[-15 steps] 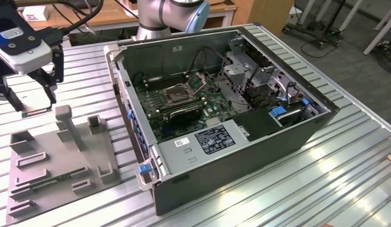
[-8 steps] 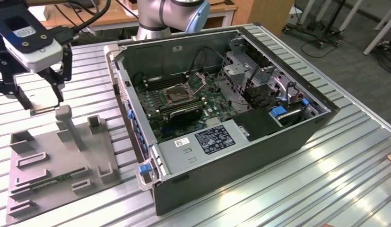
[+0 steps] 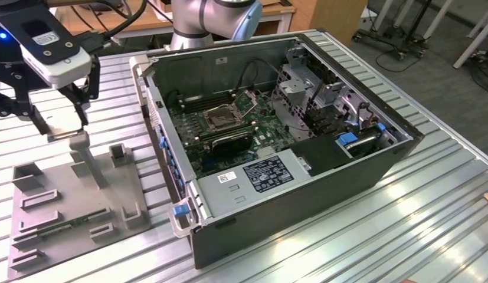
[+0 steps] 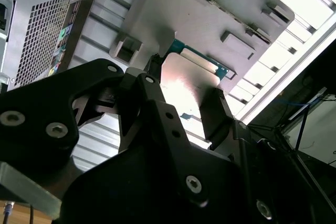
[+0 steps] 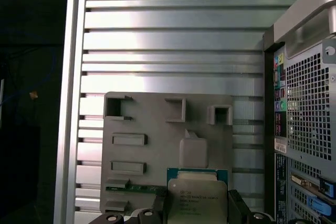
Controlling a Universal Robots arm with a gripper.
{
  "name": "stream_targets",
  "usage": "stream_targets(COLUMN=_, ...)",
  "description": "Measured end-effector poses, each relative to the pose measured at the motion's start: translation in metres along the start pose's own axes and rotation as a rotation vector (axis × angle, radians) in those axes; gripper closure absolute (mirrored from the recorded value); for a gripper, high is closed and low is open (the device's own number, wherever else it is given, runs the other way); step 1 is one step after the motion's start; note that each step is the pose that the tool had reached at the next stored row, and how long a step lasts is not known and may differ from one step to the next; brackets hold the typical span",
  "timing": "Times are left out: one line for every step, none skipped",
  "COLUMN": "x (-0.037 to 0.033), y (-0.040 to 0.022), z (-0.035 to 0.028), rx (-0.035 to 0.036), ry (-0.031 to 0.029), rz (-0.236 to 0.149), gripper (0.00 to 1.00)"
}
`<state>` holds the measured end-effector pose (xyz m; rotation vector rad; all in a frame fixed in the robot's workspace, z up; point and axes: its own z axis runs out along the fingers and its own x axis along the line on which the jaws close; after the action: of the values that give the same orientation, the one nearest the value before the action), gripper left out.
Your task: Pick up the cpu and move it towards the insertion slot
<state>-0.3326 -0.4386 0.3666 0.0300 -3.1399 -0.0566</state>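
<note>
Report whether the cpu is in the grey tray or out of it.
Out. In the first wrist view the cpu sits clamped in the gripper, and the square seat on the grey tray lies bare.

the claw (image 3: 64, 125) points down, both fingers (image 4: 216, 113) clamped against the edges of the cpu (image 5: 195, 200).

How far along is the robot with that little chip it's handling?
Done: the pick-up. The gripper is shut on the cpu, held above the grey tray, whose square recess sits empty. In hand: carrying it; gripper and cpu are over the tray at the exterior view's left. Left: the cpu has not yet reached the insertion slot inside the open computer case, further to the exterior view's right.
</note>
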Motion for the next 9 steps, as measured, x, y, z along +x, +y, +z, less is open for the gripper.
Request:
stream_targets(x=-0.0014, y=0.0000, z=0.0000, rx=0.0000, ry=0.0000, rz=0.000, gripper=0.46)
stream_targets(x=-0.0026, y=0.0000, z=0.0000, rx=-0.0001, ry=0.0000, rz=0.000, gripper=0.46)
stream_targets(x=-0.0037, y=-0.0001, z=0.0000, rx=0.0000, ry=0.0000, rz=0.000, gripper=0.46)
stream_targets(x=-0.0045, y=-0.0001, z=0.0000, rx=0.0000, ry=0.0001, rz=0.000, gripper=0.46)
stream_targets(x=-0.0051, y=-0.0001, z=0.0000, rx=0.0000, ry=0.0000, rz=0.000, gripper=0.46)
stream_targets(x=-0.0053, y=-0.0001, z=0.0000, rx=0.0000, ry=0.0000, rz=0.000, gripper=0.46)
stream_targets(x=-0.0053, y=-0.0001, z=0.0000, rx=0.0000, ry=0.0000, rz=0.000, gripper=0.46)
stream_targets(x=-0.0054, y=-0.0001, z=0.0000, rx=0.0000, ry=0.0000, rz=0.000, gripper=0.46)
stream_targets(x=-0.0055, y=-0.0001, z=0.0000, rx=0.0000, ry=0.0000, rz=0.000, gripper=0.46)
